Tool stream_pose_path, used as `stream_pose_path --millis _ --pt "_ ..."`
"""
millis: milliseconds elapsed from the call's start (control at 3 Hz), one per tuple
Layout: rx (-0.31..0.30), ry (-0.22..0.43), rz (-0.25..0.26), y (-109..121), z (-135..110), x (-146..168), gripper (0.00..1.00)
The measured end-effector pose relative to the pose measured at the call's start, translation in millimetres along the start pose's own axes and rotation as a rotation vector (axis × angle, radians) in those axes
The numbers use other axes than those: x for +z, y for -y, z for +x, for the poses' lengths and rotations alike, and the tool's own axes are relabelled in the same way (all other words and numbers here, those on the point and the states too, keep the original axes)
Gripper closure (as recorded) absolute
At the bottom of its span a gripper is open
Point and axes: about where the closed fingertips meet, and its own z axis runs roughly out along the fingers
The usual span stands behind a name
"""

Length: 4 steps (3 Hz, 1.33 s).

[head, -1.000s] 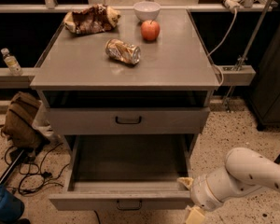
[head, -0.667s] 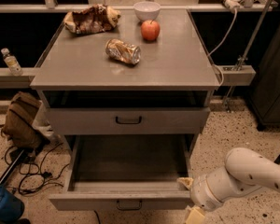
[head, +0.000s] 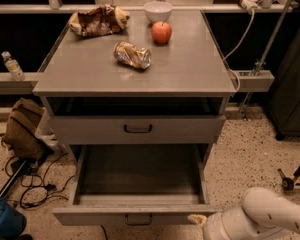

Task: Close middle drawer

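The middle drawer (head: pixel 135 215) is pulled far out of the grey cabinet, showing its empty grey tray (head: pixel 137 171). It has a low front panel and a small black loop handle (head: pixel 138 219). My gripper (head: pixel 196 219) is at the bottom right, at the right end of that front panel. Only a tan tip of it shows, ahead of the white arm (head: pixel 262 216). Whether it touches the panel is unclear.
Above it, a drawer with a taller front panel (head: pixel 137 129) stands slightly out. On the cabinet top (head: pixel 190 69) lie a crushed can (head: pixel 133 55), an apple (head: pixel 161 32), a white bowl (head: pixel 158 10) and a chip bag (head: pixel 97 20). Cables, a bag (head: pixel 22 129) and a blue object (head: pixel 5 220) are on the floor at left.
My arm and gripper have dropped lower in view, from the drawer's right front corner down to the front panel's right end. The drawer has not moved.
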Motion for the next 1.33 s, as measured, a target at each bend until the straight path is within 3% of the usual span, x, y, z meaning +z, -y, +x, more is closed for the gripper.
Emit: stream_pose_path --millis 333,667,1333 --pt "0.022 0.017 -0.037 -10 19 28 0.0" --pt "0.007 0.004 -0.069 11 28 51 0.0" --pt "-0.088 0.001 0.054 89 7 50 0.0"
